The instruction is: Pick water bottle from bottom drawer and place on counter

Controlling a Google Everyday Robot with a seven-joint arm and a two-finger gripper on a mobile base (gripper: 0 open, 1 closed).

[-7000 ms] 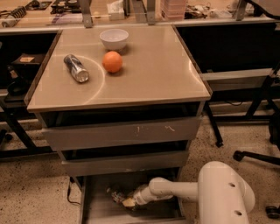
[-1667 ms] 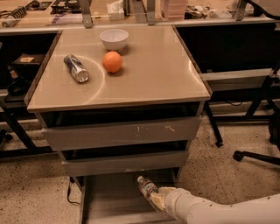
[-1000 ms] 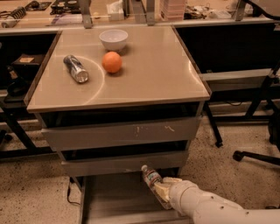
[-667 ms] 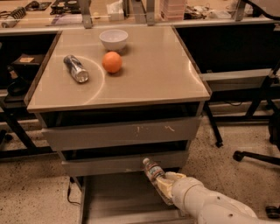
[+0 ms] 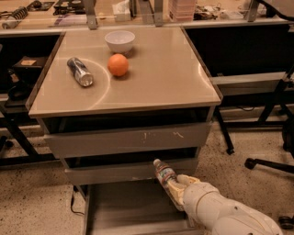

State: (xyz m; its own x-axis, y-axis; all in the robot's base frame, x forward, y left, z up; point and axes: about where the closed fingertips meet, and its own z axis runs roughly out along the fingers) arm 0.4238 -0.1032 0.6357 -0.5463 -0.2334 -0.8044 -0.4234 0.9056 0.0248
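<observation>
My gripper [image 5: 173, 187] is shut on the water bottle [image 5: 164, 173], a small clear bottle with a white cap pointing up and left. It holds the bottle in the air above the open bottom drawer [image 5: 128, 209], a grey tray with a bare floor, in front of the middle drawer front. The counter [image 5: 156, 69], a glossy beige top, lies well above the bottle. My white arm [image 5: 225, 213] comes in from the lower right.
On the counter lie a silver can [image 5: 80, 71], an orange [image 5: 118, 64] and a white bowl [image 5: 120, 41] at the back left. A cluttered bench [image 5: 138, 9] runs behind. A chair base [image 5: 271, 163] stands at the right on the speckled floor.
The gripper took the bottle off the drawer floor and has lifted it up and to the right, from low in the drawer to level with the middle drawer front.
</observation>
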